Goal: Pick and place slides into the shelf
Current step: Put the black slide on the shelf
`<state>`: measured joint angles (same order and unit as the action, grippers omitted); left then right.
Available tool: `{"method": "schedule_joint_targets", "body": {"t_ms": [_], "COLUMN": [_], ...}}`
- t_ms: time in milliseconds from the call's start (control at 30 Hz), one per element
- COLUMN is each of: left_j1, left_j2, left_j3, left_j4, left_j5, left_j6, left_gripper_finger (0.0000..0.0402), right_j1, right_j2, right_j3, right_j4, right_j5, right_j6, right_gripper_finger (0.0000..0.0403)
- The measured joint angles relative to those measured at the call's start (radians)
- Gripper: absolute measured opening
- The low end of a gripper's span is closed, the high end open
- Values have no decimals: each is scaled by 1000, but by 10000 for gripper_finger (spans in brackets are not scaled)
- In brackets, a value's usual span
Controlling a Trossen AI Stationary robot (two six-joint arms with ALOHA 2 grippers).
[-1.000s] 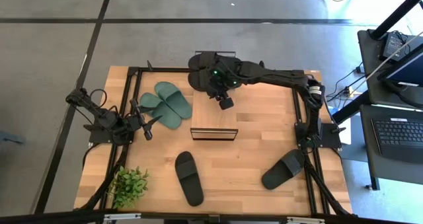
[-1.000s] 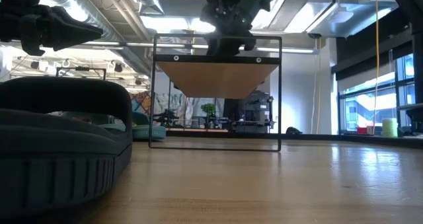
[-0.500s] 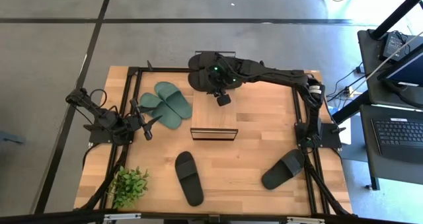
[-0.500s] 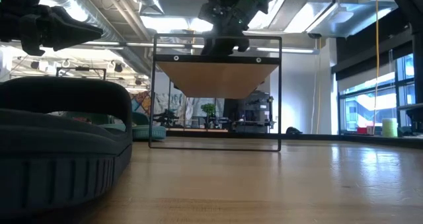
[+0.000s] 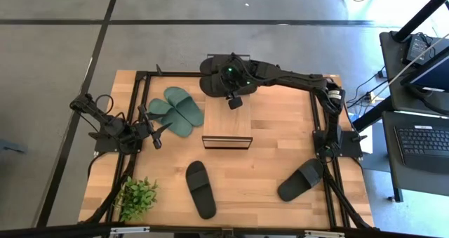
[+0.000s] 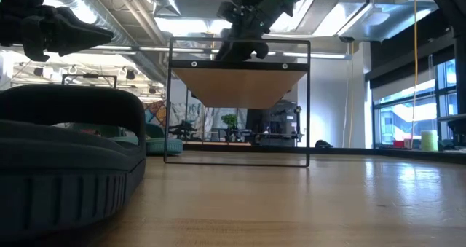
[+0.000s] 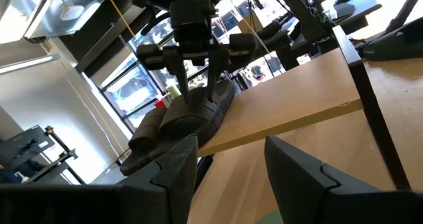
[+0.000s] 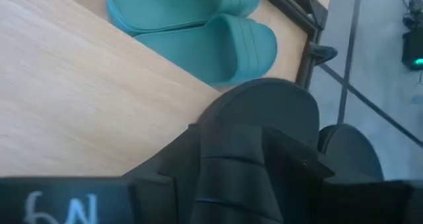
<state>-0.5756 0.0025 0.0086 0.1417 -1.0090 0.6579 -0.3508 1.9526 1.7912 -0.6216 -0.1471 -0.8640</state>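
Wrist view alone shows right gripper point(image 8: 228, 184) part open over black slide point(image 8: 264, 118).

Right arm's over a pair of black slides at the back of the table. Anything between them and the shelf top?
Nothing visible. The right gripper is leaving a pair of black slides that rest on the back of the shelf's plank top. The green slides lie off to one side, out of the path.

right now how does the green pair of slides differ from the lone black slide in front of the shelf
The green pair is dark green; the lone black slide is black. The green pair lies side by side, touching, on the shelf's left-arm side; the black slide lies alone in front of it. Both rest sole-down on the table, not on the shelf.
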Motion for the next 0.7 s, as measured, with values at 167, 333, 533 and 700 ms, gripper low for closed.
{"method": "schedule_joint_targets", "body": {"t_ms": [167, 333, 533, 700], "left_j1": [0, 0, 0, 0], "left_j2": [0, 0, 0, 0], "left_j3": [0, 0, 0, 0], "left_j4": [0, 0, 0, 0], "left_j5": [0, 0, 0, 0], "left_j6": [0, 0, 0, 0], "left_gripper_finger": [168, 168, 168, 168], "right_j1": [0, -4, -51, -134], "right_j2": [-22, -87, -173, -199], "right_j3": [-1, -1, 0, 0], "right_j4": [4, -40, -225, -345], "right_j5": [3, 76, 86, 86], "right_j6": [0, 86, 185, 250], "right_gripper_finger": [159, 159, 159, 159]}}
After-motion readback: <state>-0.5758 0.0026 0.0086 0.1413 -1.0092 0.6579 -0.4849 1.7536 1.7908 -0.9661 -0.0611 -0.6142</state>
